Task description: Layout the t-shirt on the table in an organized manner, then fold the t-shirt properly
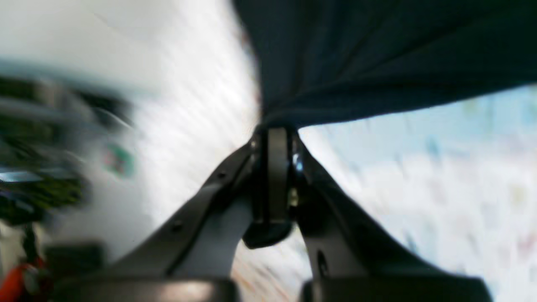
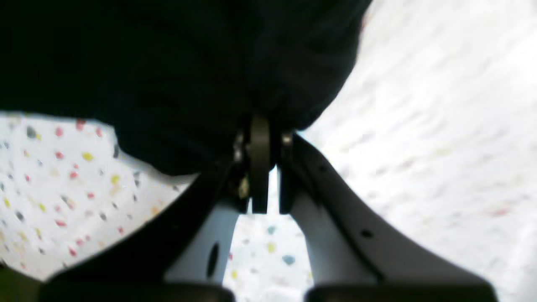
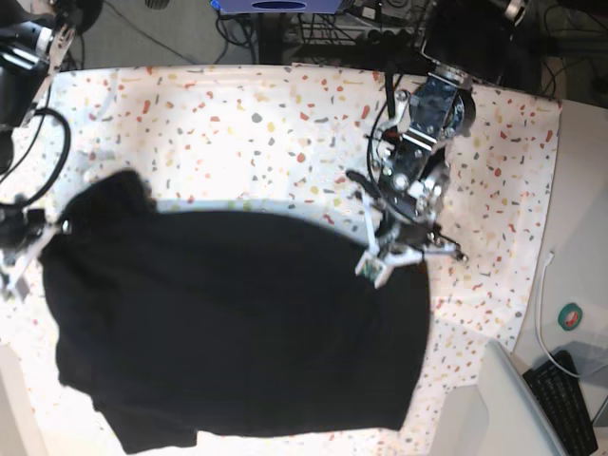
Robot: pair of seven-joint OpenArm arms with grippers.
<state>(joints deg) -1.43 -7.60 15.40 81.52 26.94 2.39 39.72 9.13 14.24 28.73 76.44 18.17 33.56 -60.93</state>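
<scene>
Both grippers, left (image 1: 275, 126) and right (image 2: 260, 126), clench opposite ends of the t-shirt's upper edge, stretched between them.

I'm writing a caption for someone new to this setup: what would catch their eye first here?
The big black t-shirt dominates, spread across the near half of the speckled table in the overhead view. Next come the two arms at its upper edge: the left gripper and the right gripper are each clamped on a bunched bit of the cloth, pulling it taut between them.
</scene>
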